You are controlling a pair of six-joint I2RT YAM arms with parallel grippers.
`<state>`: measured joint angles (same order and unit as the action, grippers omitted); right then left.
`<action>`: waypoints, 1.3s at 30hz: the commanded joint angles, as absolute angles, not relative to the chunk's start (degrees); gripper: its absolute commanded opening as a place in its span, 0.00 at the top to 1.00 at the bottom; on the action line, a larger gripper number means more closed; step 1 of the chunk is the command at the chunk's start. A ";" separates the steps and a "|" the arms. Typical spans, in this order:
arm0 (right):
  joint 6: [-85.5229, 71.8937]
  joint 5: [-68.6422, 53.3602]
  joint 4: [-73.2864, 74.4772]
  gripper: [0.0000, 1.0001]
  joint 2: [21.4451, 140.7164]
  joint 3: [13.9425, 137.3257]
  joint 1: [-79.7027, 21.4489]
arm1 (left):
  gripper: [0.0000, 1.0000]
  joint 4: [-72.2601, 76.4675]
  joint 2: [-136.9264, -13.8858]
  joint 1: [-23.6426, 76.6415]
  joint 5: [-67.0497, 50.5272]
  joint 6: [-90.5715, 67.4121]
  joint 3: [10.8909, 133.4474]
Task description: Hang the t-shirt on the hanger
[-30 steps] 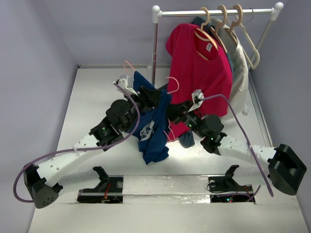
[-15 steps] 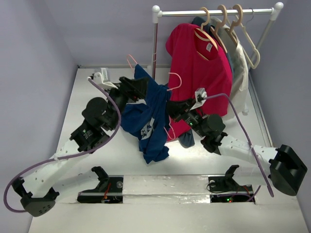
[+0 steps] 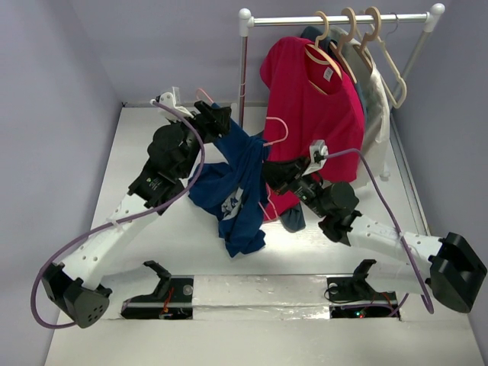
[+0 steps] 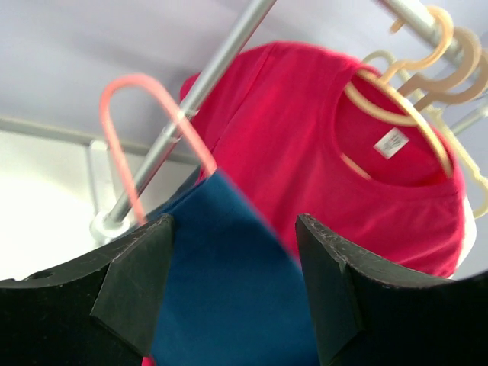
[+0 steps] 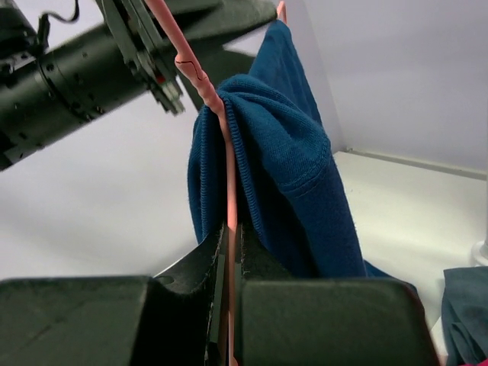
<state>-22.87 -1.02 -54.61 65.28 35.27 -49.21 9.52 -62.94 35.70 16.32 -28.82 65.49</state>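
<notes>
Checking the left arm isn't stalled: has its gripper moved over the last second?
Yes. The left gripper has moved up the overhead view, closer to the lavender back wall.

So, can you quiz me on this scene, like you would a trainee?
1. True or false: the right end effector is shut on the thin pink wire hanger.
2. The red t-shirt hangs from: A a beige wooden-looking hanger, B the pink hanger, C a robot arm.
3. Fill in: the left end effector, its fingers either side of the navy blue t-shirt, is ___.
Key: 1 true; 2 A; 3 open.
</notes>
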 commanded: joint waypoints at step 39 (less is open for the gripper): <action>-17.23 -0.44 -52.39 1.00 68.64 43.59 -49.48 | 0.39 29.87 -63.46 38.58 7.56 -38.76 51.60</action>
<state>-19.94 -2.28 -47.70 68.88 38.85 -49.21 25.67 -66.17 37.93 8.56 -35.83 53.41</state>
